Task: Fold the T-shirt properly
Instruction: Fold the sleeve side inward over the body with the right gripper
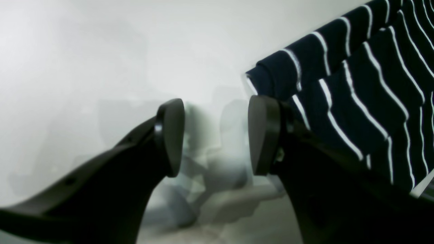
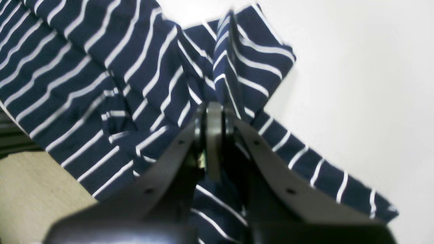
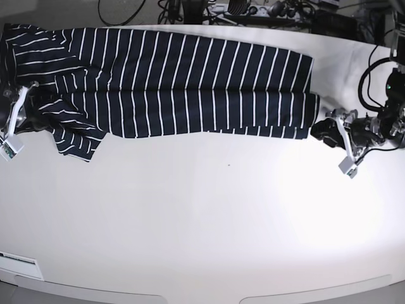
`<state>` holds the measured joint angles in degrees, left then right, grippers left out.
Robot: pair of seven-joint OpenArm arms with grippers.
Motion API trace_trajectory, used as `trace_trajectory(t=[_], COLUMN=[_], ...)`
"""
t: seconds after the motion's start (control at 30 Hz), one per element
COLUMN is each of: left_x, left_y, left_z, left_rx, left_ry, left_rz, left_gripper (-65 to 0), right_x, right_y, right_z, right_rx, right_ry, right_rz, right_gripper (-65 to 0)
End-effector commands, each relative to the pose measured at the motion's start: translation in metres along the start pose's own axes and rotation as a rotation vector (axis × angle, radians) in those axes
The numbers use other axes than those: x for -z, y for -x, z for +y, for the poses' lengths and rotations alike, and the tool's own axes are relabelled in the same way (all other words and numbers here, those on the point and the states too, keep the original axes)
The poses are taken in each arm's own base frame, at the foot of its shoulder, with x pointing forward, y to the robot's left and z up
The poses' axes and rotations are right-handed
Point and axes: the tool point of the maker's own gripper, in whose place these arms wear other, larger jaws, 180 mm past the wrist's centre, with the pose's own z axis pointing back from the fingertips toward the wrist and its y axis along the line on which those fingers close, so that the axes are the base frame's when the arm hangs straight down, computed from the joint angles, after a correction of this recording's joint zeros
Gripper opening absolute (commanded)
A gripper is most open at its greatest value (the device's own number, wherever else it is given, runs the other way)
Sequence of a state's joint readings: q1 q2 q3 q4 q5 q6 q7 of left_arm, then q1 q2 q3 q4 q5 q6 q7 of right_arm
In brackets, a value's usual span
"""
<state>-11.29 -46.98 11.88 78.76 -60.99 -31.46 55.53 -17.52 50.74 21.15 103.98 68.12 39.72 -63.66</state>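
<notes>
The T-shirt [image 3: 190, 82], dark navy with thin white stripes, lies stretched in a long band across the far part of the white table [image 3: 202, 221]. My right gripper [image 3: 39, 119] is at the shirt's left end. In the right wrist view it [image 2: 213, 115] is shut on a raised fold of the striped cloth [image 2: 67, 67]. My left gripper [image 3: 319, 130] is just off the shirt's right end. In the left wrist view it [image 1: 217, 139] is open and empty, with the shirt's edge [image 1: 366, 95] beside its right finger [image 1: 264, 135].
Cables and equipment [image 3: 240, 9] line the table's far edge. A white label [image 3: 19, 263] lies at the front left corner. In the right wrist view the shirt reaches the table's edge, with beige floor [image 2: 34, 189] beyond it.
</notes>
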Motion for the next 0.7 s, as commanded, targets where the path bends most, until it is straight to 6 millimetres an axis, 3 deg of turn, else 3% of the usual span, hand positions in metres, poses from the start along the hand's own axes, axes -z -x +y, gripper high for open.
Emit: trace_trajectory(t=[0.0, 0.17, 0.3, 0.43, 0.67], left_x=[-0.012, -0.012, -0.012, -0.012, -0.012], left_y=[-0.014, -0.016, -0.016, -0.018, -0.018], left_z=[0.007, 0.007, 0.007, 0.007, 0.006], left_rx=[0.015, 0.017, 0.017, 0.017, 0.020], left_ry=[-0.024, -0.022, -0.022, -0.022, -0.019], left_rz=[-0.033, -0.045, -0.045, -0.056, -0.059], left_gripper=[-32.9, -32.9, -32.9, -32.9, -32.9], right_x=[-0.009, -0.035, -0.058, -0.057, -0.049], right_y=[-0.012, -0.017, -0.007, 0.013, 0.046], right_z=[-0.004, -0.018, -0.023, -0.008, 0.017], right_rx=[-0.012, 0.119, 0.224, 0.304, 0.334], right_ry=[0.017, 0.096, 0.142, 0.097, -0.001], right_rz=[-0.049, -0.226, -0.330, -0.324, -0.147], right_gripper=[-65.0, -65.0, -65.0, -65.0, -65.0])
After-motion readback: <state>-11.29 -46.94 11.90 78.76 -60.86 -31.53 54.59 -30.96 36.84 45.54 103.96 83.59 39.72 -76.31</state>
